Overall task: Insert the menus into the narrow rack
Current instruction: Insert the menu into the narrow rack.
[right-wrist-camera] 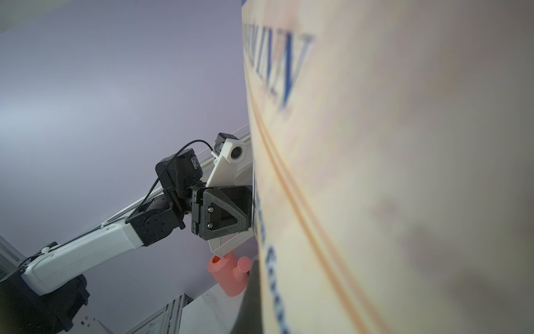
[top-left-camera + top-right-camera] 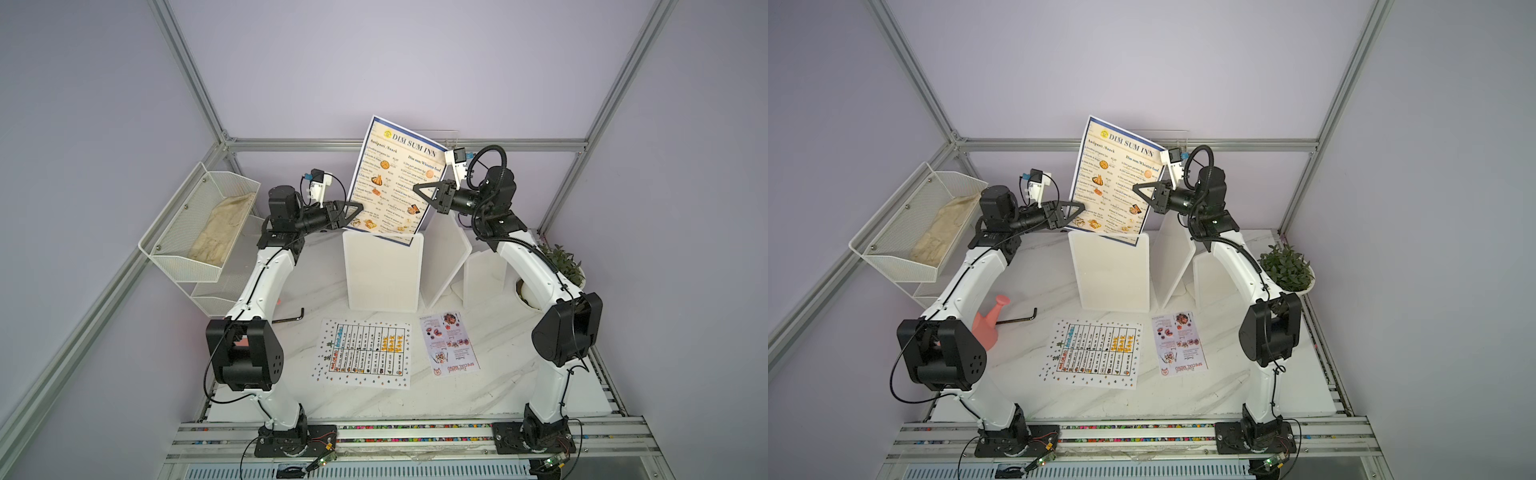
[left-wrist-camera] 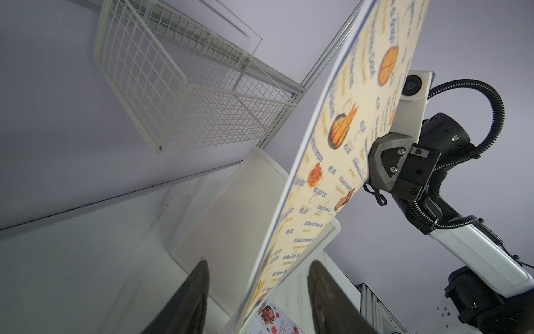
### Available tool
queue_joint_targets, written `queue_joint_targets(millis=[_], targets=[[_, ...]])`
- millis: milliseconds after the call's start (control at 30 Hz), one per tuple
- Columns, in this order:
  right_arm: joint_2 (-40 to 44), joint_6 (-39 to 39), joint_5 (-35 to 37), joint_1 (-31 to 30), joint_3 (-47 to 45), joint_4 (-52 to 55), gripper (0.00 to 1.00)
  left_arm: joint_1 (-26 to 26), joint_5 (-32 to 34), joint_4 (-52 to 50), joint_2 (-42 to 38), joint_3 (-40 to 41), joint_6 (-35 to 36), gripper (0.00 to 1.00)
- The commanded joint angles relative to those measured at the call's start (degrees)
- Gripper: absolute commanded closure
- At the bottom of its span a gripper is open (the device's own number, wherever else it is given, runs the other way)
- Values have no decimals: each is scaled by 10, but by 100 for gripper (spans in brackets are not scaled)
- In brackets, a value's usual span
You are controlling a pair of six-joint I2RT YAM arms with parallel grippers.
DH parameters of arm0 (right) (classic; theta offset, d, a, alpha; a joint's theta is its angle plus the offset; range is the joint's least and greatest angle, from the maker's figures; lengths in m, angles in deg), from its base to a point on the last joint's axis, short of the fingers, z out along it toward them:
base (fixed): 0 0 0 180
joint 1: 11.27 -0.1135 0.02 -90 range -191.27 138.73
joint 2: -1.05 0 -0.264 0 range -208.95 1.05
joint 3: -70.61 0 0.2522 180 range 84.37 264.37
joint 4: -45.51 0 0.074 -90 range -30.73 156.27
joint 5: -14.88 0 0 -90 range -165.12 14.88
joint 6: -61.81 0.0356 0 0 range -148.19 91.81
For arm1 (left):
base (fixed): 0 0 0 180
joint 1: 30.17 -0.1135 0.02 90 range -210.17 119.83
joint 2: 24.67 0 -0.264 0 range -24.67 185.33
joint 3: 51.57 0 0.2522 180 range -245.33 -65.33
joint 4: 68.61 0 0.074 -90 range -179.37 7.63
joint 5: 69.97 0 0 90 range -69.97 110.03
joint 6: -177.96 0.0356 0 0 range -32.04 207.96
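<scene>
You had the large cream blue-bordered "DIM SUM INN" menu sheet (image 2: 395, 178) upright w/ its bottom edge in the white rack (image 2: 382, 270), right end effector (image 2: 417, 189) clamped on it, left end effector (image 2: 358, 207) open astride its edge.

Pale lilac walls (image 2: 415, 62) all round, framed w/ aluminium struts (image 2: 187, 79) meeting at back corners. White marble-look table (image 2: 478, 395) w/ grey veining. White wire basket (image 2: 199, 224) fixed on the wall, beige cloth (image 2: 220, 228) inside. Potted green plant (image 2: 1287, 266) at table edge; pink watering can (image 2: 990, 324) opposite. Soft, even light.
</scene>
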Motion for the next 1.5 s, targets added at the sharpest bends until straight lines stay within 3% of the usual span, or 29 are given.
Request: queue_joint_targets(millis=[0,600,1467], targets=[[-7,-35,-11,3,21,45,100,6,-9,0,-1,-28,21,45],[-32,-111,-25,3,91,165,100,13,-13,-18,9,-47,32,45],[-54,-155,-29,5,161,247,100,18,-13,-24,13,-55,35,45]])
